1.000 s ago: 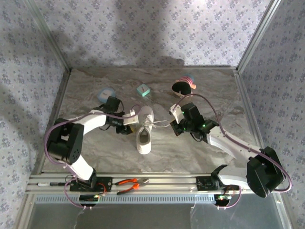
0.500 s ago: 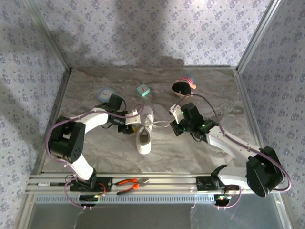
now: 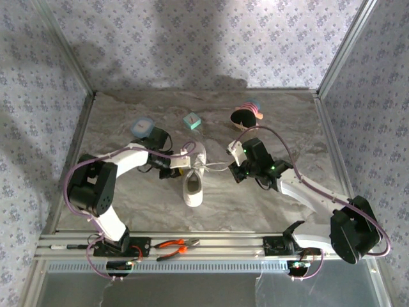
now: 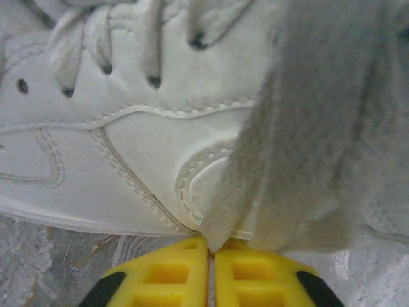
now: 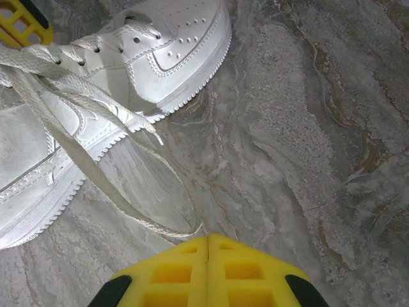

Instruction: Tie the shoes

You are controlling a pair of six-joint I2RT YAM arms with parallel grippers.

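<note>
The white sneaker [image 3: 193, 179] lies mid-table, toe toward the far side. Its side panel [image 4: 128, 128] sits close in front of my left gripper [image 4: 209, 242], whose yellow fingers [image 4: 160, 272] are shut on a broad white lace [image 4: 300, 128] that rises to the right. From above, the left gripper [image 3: 177, 164] presses against the shoe's left side. Right of the shoe, my right gripper [image 3: 235, 158] holds a lace [image 3: 217, 166] that hangs in a slack curve. The right wrist view shows the right gripper [image 5: 207, 240] shut on the end of a thin lace loop [image 5: 153, 220], the shoe [image 5: 166, 45] beyond.
A teal cube [image 3: 192, 120], a blue round piece [image 3: 142, 126] and a dark round object with a pink and blue rim [image 3: 246, 114] sit toward the back. Orange-handled pliers [image 3: 174, 245] lie on the front rail. Patterned walls close in both sides.
My left gripper has slid right against the shoe and shut on a lace. The right arm and its lace have held still.
</note>
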